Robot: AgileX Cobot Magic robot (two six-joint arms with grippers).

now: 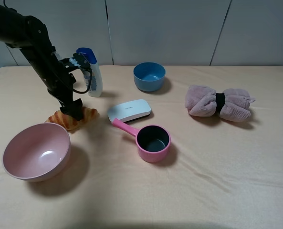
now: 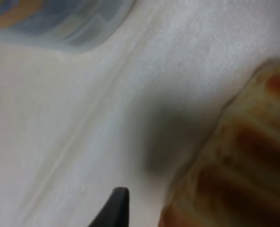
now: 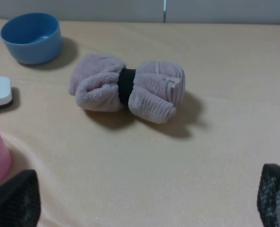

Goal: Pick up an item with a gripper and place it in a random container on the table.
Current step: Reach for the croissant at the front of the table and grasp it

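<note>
Left gripper (image 1: pixel 74 110) down on the croissant (image 1: pixel 86 116), just behind the pink bowl (image 1: pixel 36 151).

I record the cloth-covered table (image 1: pixel 217 181) with the pink bowl at its near left. The croissant lies on the cloth just beyond the bowl's rim, outside it. The left gripper sits over the croissant's middle. My left wrist view is blurred and shows one fingertip (image 2: pixel 116 208) beside the crust, so I cannot tell whether it grips. The right gripper (image 3: pixel 144 203) is spread wide and holds nothing, near a rolled towel (image 3: pixel 128 87).
</note>
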